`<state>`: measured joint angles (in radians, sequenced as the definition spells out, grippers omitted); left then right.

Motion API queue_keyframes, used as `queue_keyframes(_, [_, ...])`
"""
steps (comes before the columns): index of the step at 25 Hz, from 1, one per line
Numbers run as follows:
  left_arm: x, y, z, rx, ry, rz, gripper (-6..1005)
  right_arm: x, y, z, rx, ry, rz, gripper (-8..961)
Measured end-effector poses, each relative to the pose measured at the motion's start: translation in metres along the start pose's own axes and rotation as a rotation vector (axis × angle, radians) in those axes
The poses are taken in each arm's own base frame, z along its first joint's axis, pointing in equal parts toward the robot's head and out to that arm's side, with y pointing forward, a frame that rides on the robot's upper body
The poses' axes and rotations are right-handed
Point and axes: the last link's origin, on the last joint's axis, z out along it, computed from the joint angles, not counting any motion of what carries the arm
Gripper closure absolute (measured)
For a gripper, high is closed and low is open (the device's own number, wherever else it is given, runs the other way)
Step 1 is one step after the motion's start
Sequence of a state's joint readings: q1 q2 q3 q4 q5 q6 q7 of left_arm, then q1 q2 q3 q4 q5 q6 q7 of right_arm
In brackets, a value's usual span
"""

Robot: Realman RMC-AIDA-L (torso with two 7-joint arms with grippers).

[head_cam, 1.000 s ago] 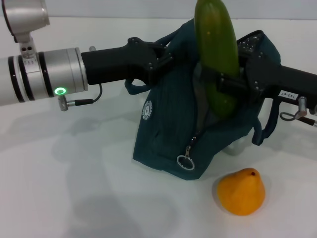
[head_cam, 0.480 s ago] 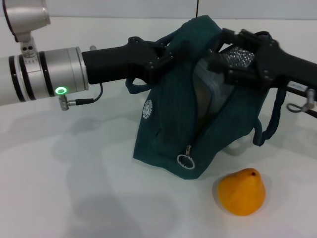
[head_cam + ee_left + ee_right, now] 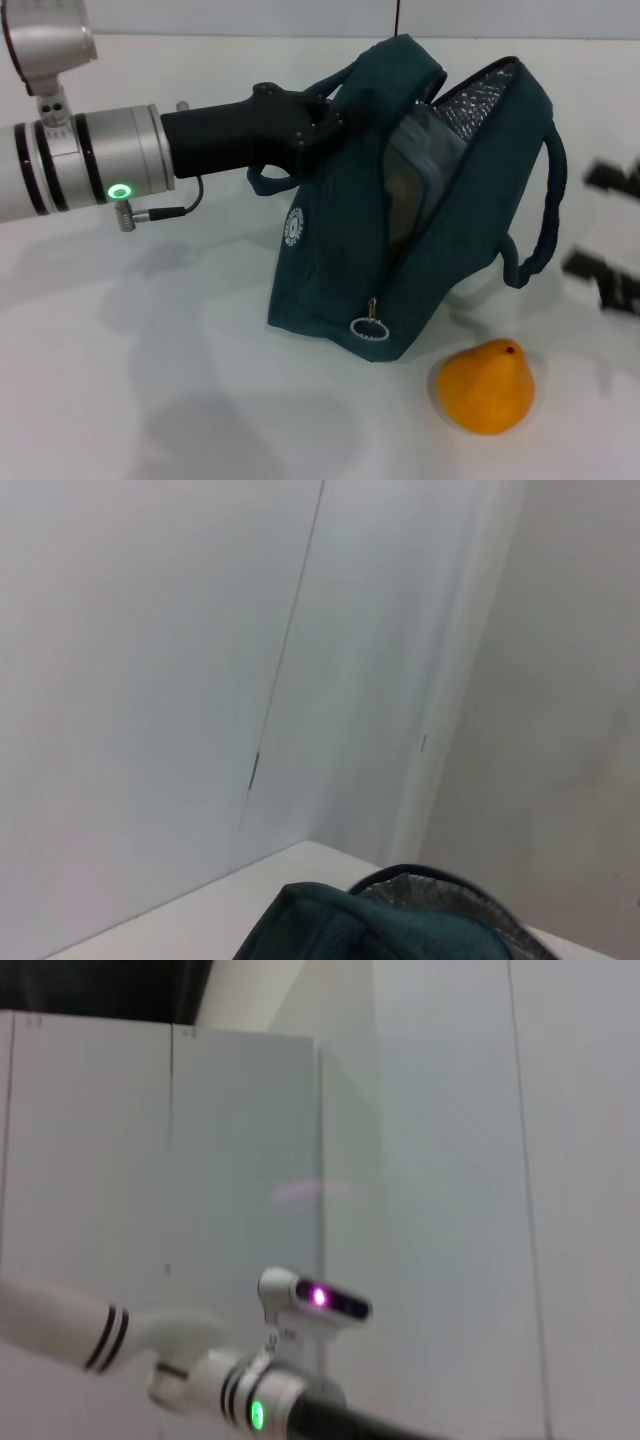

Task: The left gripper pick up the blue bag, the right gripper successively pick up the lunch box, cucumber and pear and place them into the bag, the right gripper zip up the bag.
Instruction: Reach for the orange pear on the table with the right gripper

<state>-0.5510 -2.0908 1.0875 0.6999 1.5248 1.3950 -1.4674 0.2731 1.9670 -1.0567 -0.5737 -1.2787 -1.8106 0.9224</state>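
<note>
Pear (image 3: 486, 387) sits on desk (image 3: 150, 400) just beside blue bag (image 3: 340, 260) – firm, smooth, likely rolls, so take it across the belly; left tool (image 3: 335, 112) clamped on bag's fabric, right tool (image 3: 610, 235) blurred – state unclear.

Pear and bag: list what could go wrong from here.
1. The bag leans, held up by the left hand at its top edge; a slip there could drop it and narrow the opening.
2. The pear lies right beside the bag's base; the right hand, open at the head view's right edge, could knock the bag when reaching for it.
3. Being round, the pear may roll if nudged.
</note>
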Motion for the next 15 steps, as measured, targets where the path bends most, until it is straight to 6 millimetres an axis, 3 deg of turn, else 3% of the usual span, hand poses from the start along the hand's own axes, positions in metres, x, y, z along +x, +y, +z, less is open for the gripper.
queue_keyframes(3, [-0.003, 0.000, 0.002, -0.003, -0.003, 0.002, 960, 0.021, 0.024, -0.016, 0.046, 0.010, -0.038, 124])
queue_keyframes(6, [-0.003, 0.000, 0.003, -0.004, -0.004, 0.003, 960, 0.047, 0.049, -0.016, 0.064, 0.039, -0.070, 124])
queue_keyframes(15, [-0.007, 0.000, 0.006, -0.007, 0.000, -0.012, 960, 0.069, 0.063, -0.006, 0.050, 0.094, -0.059, 125])
